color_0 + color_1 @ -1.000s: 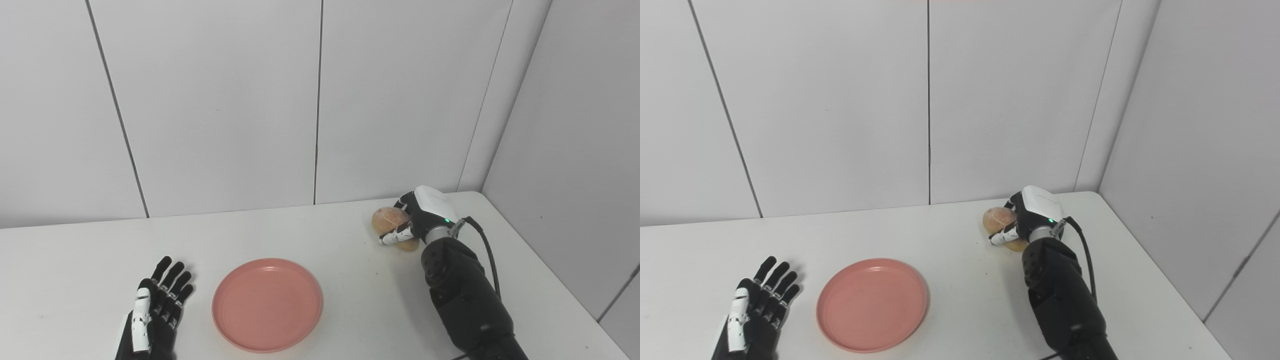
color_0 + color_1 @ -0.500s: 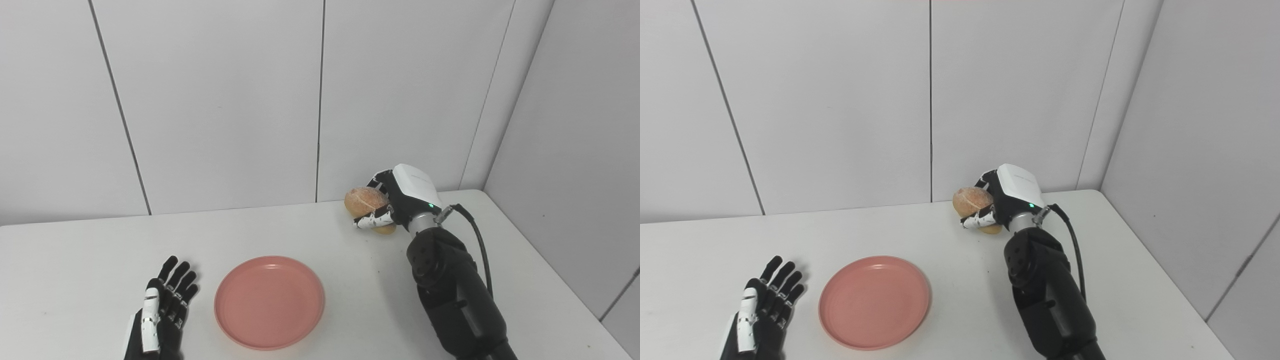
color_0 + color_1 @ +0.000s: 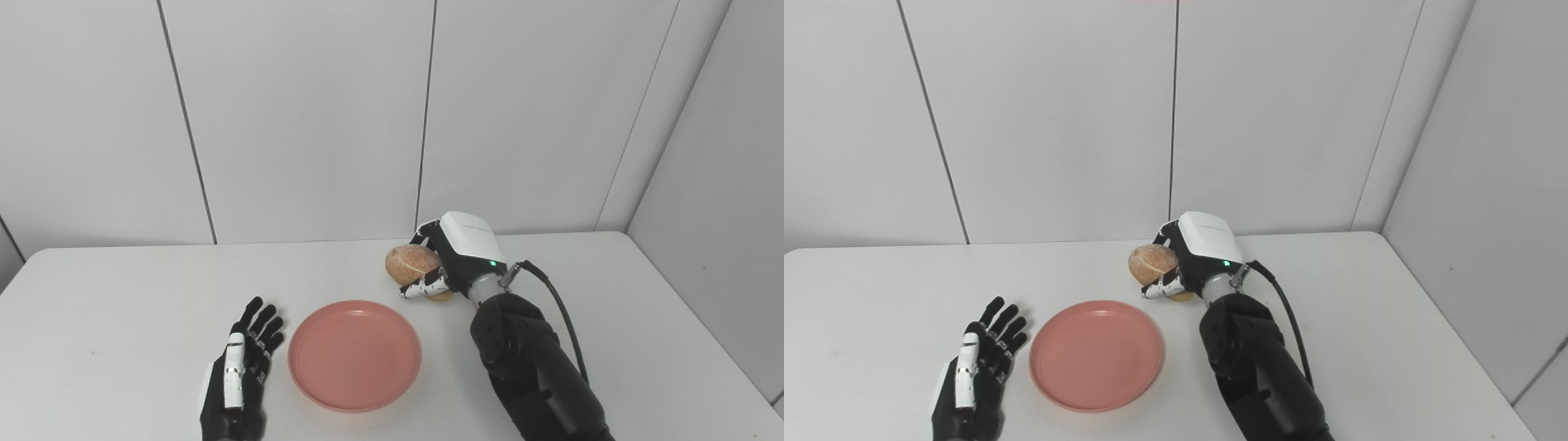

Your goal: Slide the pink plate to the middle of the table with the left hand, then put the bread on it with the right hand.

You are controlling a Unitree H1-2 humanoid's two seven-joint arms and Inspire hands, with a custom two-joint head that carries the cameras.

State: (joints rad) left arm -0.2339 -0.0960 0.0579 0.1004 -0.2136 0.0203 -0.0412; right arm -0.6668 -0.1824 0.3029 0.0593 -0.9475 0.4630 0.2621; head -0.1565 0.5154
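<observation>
The right robot hand, black with a white back plate and a small green light near the wrist, is gripping a round, golden-brown bread roll, its fingers curled over the top of the roll and its white-tipped thumb pressing in from below. The roll is hanging above the white desk, just beyond the far right edge of the round, shallow pink plastic plate and not yet over it. A black cable is running from the wrist back along the bulky black right forearm, which is coming in from the bottom right.

The pink plate is lying flat and bare near the middle of the desk, towards its near edge. The left robot hand, black with white thumb segments, is held on edge above the desk just beside the plate's left rim, its fingers stretched out and slightly spread, holding nothing and not touching the plate. Plain white wall panels are standing behind the desk and along its right side.
</observation>
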